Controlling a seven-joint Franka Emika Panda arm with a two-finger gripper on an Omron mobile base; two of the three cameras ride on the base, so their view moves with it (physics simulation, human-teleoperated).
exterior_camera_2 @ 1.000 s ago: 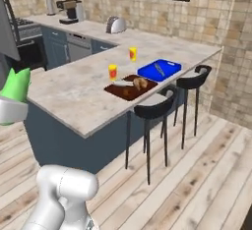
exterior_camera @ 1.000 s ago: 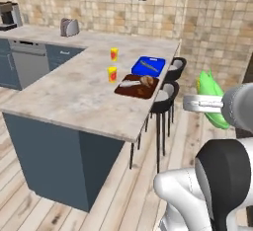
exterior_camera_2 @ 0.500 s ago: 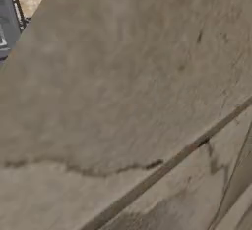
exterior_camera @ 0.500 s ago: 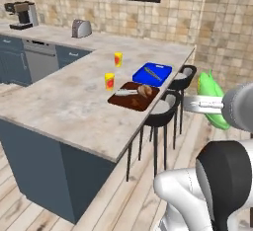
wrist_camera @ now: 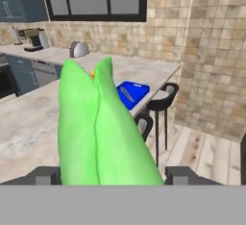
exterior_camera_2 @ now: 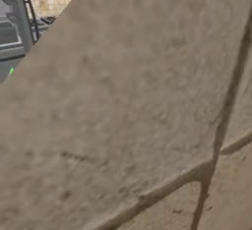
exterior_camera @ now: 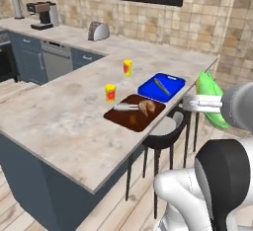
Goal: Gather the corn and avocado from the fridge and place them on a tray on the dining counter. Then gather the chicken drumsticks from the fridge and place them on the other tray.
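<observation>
Corn (exterior_camera: 211, 99) is held clamped in the jaws, off the worktop (exterior_camera: 64, 121) edge at 3 o'clock of the blue tray (exterior_camera: 161, 87). Approach should be slowed; tray contents seemingly a utensil, unclear.

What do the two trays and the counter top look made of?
Blue tray: probably plastic, flat saturated colour, soft sheen. Brown tray: dark wood or lacquer, hard to tell. Dining counter: stone-like, mottled beige with fine veins, matte.

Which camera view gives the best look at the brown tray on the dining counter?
The left base view: the whole brown tray lies in sight beside the blue tray. In the hand view the green corn covers it. The right base view faces a stone surface.
</observation>
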